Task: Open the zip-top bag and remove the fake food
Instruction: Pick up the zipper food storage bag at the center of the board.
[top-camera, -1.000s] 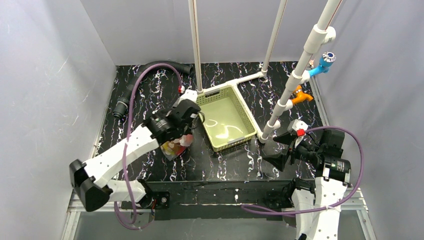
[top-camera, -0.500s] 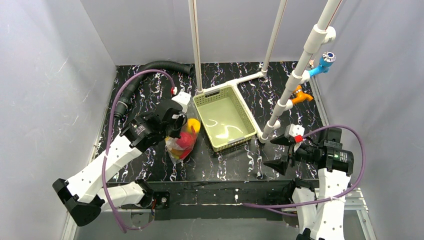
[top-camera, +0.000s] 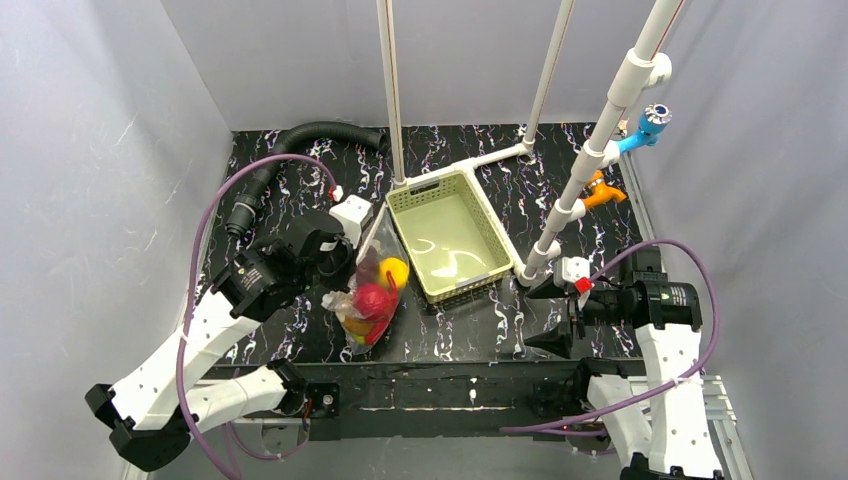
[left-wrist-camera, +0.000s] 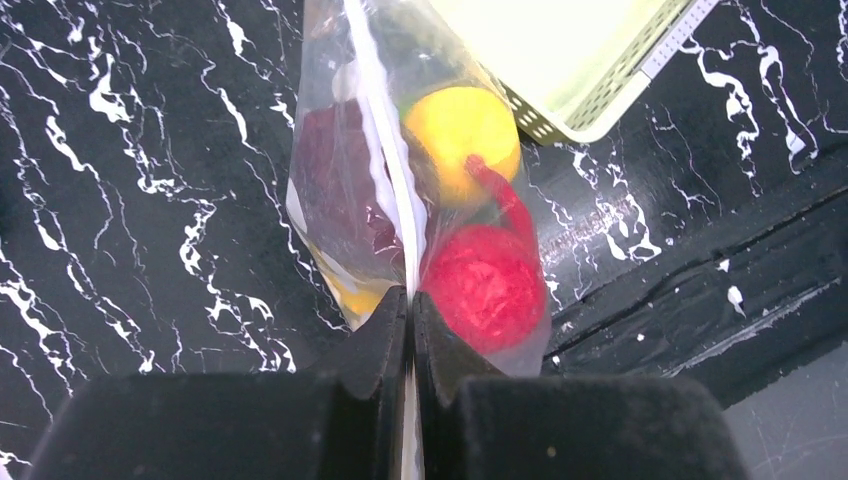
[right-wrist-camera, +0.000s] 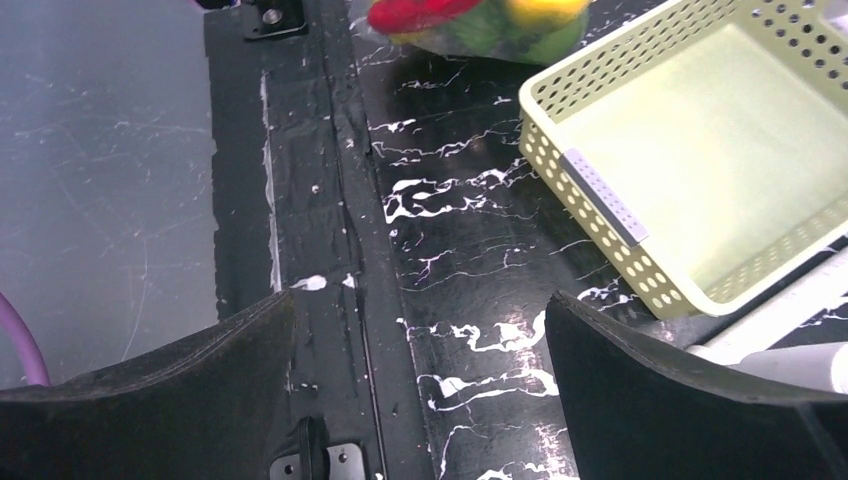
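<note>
The left claw (left-wrist-camera: 411, 300) is pinched shut on the top edge of the zip-top bag (left-wrist-camera: 345, 190), fake food (left-wrist-camera: 485, 285) inside, just beside the green basket (top-camera: 497, 276), so opening seems the step in hand; next the wide-open, empty right claw (right-wrist-camera: 420, 305) must grip the opposite lip

Ahead of my wide-open right pincer (top-camera: 542, 318) a bare strip of counter (top-camera: 450, 330) runs to the zip-top bag (top-camera: 368, 300), hemmed on its far side by the green basket (top-camera: 470, 285) and white pipe post (top-camera: 545, 250), with my left arm (top-camera: 265, 280) blocking beyond the bag.
</note>
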